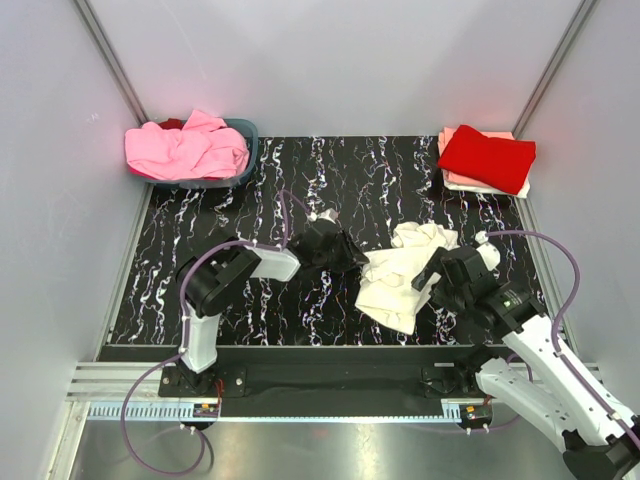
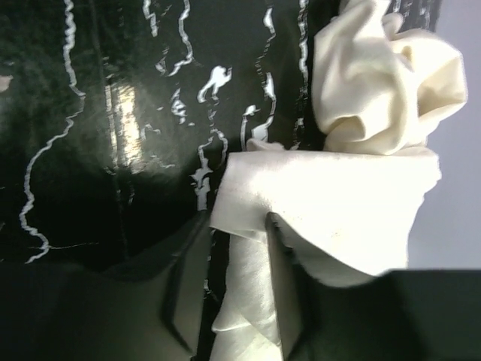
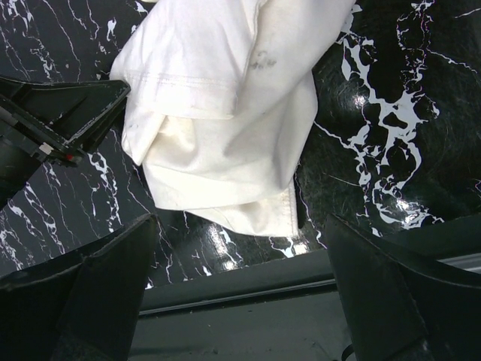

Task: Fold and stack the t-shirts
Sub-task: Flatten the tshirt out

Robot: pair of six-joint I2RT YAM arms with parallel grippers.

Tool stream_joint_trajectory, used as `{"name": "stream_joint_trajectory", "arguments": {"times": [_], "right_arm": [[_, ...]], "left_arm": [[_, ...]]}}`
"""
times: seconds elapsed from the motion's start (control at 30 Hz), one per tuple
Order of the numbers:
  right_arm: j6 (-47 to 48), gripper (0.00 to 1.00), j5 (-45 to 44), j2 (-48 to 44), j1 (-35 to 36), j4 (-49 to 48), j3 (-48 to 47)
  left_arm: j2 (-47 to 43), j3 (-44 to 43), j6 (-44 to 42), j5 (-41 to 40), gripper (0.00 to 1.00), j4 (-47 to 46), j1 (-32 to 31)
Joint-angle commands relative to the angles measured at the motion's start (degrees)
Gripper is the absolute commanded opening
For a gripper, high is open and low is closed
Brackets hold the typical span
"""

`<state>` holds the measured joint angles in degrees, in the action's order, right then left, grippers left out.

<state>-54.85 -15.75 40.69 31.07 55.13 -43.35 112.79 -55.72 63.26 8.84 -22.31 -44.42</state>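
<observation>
A crumpled cream t-shirt (image 1: 405,272) lies on the black marbled table (image 1: 300,180), right of centre. My left gripper (image 1: 352,256) is closing on the shirt's left edge; in the left wrist view a fold of cream cloth (image 2: 252,248) runs between the fingers (image 2: 279,259). My right gripper (image 1: 438,275) is open and empty, hovering over the shirt's near right side; the right wrist view shows the shirt's hem (image 3: 225,150) ahead of its wide-apart fingers (image 3: 98,286). Folded red and pink shirts (image 1: 486,159) are stacked at the back right.
A blue basket (image 1: 240,165) holding pink shirts (image 1: 186,148) stands at the back left. Grey walls close in the table on three sides. The table's near edge and a metal rail (image 3: 248,293) lie just below the right gripper.
</observation>
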Motion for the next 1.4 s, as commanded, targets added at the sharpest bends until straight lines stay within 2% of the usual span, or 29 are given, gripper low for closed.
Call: {"name": "stream_joint_trajectory", "arguments": {"times": [0.0,0.07,0.13,0.17,0.3,0.43,0.5,0.7,0.8,0.83,1.03,1.13,1.27,1.37], "right_arm": [[0.27,1.00,-0.25,0.36,-0.04,-2.31,0.46],[0.27,1.00,-0.16,0.45,-0.13,-2.57,0.64],[0.36,1.00,-0.25,0.71,-0.04,-2.75,0.46],[0.71,1.00,-0.34,0.88,-0.04,-2.66,0.20],[2.46,1.00,-4.01,2.11,-0.04,-1.35,-4.09],[4.83,1.00,-7.45,3.78,-0.04,-0.47,-9.37],[5.54,1.00,-9.20,4.66,-0.04,-0.38,-12.26],[5.02,1.00,-9.66,5.63,-0.13,-2.31,-14.48],[4.14,1.00,-7.47,6.25,-0.04,-3.45,-12.91],[4.05,1.00,-6.85,6.51,-0.04,-4.32,-12.37],[4.66,1.00,-5.08,11.16,0.04,-8.28,-11.57],[7.11,1.00,-4.91,15.55,-0.04,-11.44,-13.68],[10.63,0.99,-4.03,27.04,-0.66,-13.91,-19.12],[10.82,0.91,-0.70,34.43,-1.01,-14.18,-22.56]], "left_arm": [[0.94,-1.22,-2.18,-2.33,0.35,2.52,0.13],[1.20,-3.42,-3.49,-2.95,0.23,4.98,0.13],[1.03,-6.05,-4.37,-3.92,0.05,7.78,0.13],[0.68,-6.76,-5.42,-4.18,0.01,9.02,0.13],[-4.41,-11.59,-9.55,-8.66,0.00,19.21,0.65],[-15.46,-17.91,-15.70,-16.21,0.00,35.61,1.01],[-19.35,-21.86,-19.13,-17.97,0.00,40.13,1.01],[-34.37,-28.47,-21.69,-24.03,0.00,57.53,1.01],[-43.86,-24.45,-20.38,-28.16,0.04,63.60,2.06],[-48.50,-20.60,-20.03,-28.35,0.05,65.35,2.84],[-62.40,-6.87,-17.48,-31.07,0.06,73.70,8.64],[-67.15,-2.64,-15.64,-33.18,0.06,78.97,11.63],[-71.13,0.79,-16.07,-33.89,0.10,79.70,13.40],[-71.05,2.20,-15.37,-32.84,0.10,79.96,13.66]]}}
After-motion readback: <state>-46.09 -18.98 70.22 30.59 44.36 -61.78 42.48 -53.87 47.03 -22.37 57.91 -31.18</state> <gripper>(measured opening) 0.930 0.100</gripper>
